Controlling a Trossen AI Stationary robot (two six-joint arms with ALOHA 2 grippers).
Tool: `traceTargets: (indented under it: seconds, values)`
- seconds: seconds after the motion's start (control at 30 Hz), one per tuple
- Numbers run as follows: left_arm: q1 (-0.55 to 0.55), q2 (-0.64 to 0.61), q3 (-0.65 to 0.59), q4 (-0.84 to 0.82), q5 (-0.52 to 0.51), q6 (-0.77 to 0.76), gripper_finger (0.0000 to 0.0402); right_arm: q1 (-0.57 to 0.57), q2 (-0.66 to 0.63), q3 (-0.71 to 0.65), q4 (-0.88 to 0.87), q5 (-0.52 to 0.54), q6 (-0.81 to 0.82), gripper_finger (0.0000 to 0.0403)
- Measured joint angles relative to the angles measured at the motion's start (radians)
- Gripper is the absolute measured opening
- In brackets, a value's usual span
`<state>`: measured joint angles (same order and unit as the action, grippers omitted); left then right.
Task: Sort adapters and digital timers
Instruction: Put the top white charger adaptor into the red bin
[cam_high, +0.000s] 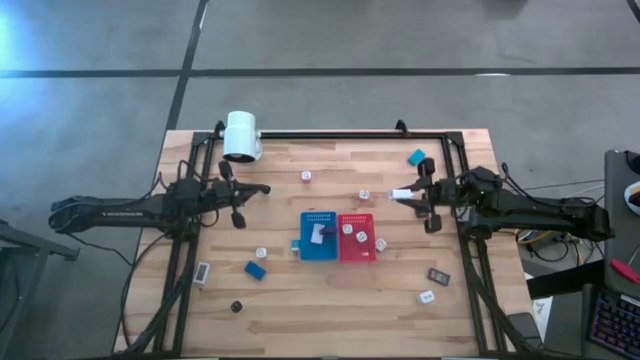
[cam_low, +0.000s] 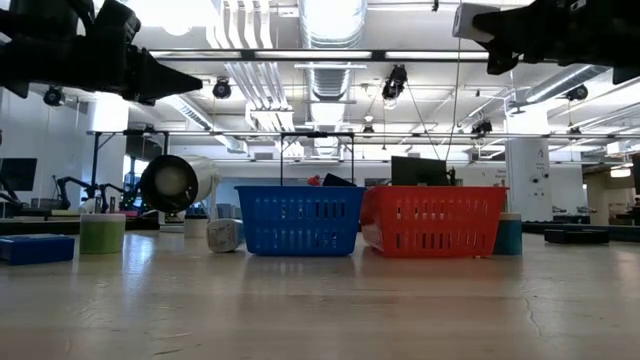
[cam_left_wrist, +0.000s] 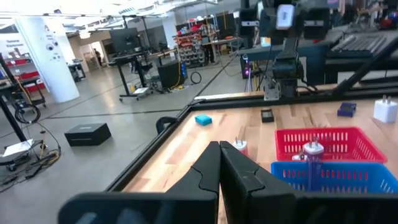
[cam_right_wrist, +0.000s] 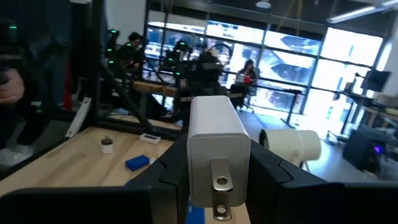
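Observation:
My right gripper (cam_high: 405, 194) hovers above the table right of the red tray (cam_high: 357, 250), shut on a white adapter (cam_right_wrist: 217, 140). My left gripper (cam_high: 262, 188) hangs shut and empty over the table's left half, its fingers together in the left wrist view (cam_left_wrist: 219, 168). Loose adapters lie on the wood (cam_high: 306, 176) (cam_high: 364, 194) (cam_high: 261, 253). Digital timers lie flat around the trays: a teal one (cam_high: 416, 157), a blue one (cam_high: 255, 269), a white one (cam_high: 203, 273) and a dark grey one (cam_high: 439, 275). The blue tray (cam_high: 318, 250) holds a pale piece; the red tray holds small white pieces. My right gripper pinches the white adapter by its two opposite side faces (cam_right_wrist: 194, 155), one finger on each side. The fingers lie about level and come from the table's right side. The adapter sticks out past the fingertips, a metal prong (cam_right_wrist: 219, 180) showing, lifted clear of the table.
A big white cylinder (cam_high: 241, 136) lies at the table's far left corner. A black frame (cam_high: 330, 133) runs along the far edge and both sides. Another adapter (cam_high: 427, 297) and a small dark piece (cam_high: 237, 306) lie near the front edge.

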<state>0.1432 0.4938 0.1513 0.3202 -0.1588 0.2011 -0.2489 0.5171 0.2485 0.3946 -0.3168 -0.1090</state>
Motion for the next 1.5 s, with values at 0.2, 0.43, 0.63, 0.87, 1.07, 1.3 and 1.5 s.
traceTargets:
  seconds: [0.2,0.43,0.63,0.87,1.07,1.3,1.5]
  values:
    - [0.001,0.0,-0.006,0.02,-0.002,-0.01,0.0007,0.0,-0.023,0.001,-0.003,-0.024,0.025,0.0095]
    - [0.001,0.003,-0.008,0.022,-0.002,-0.017,0.0007,0.0,-0.11,0.002,-0.101,0.011,0.04,0.0095]
    - [0.001,0.004,-0.01,0.015,-0.001,-0.041,0.0007,0.001,-0.208,0.002,-0.162,0.07,0.121,0.0095]
    - [0.001,0.003,-0.011,0.024,0.001,-0.015,0.0007,0.0,-0.252,-0.047,-0.173,0.206,0.076,0.0095]
    - [0.001,0.004,-0.011,0.049,0.001,-0.015,0.0007,0.0,-0.311,-0.123,-0.017,0.103,0.122,0.0095]
    - [0.001,0.006,-0.014,0.067,0.001,-0.027,0.0007,0.0,-0.384,-0.15,-0.034,0.169,0.102,0.0095]
    - [0.001,0.006,-0.026,0.068,0.0,-0.014,0.0007,-0.001,-0.365,-0.146,-0.048,0.193,0.089,0.0095]
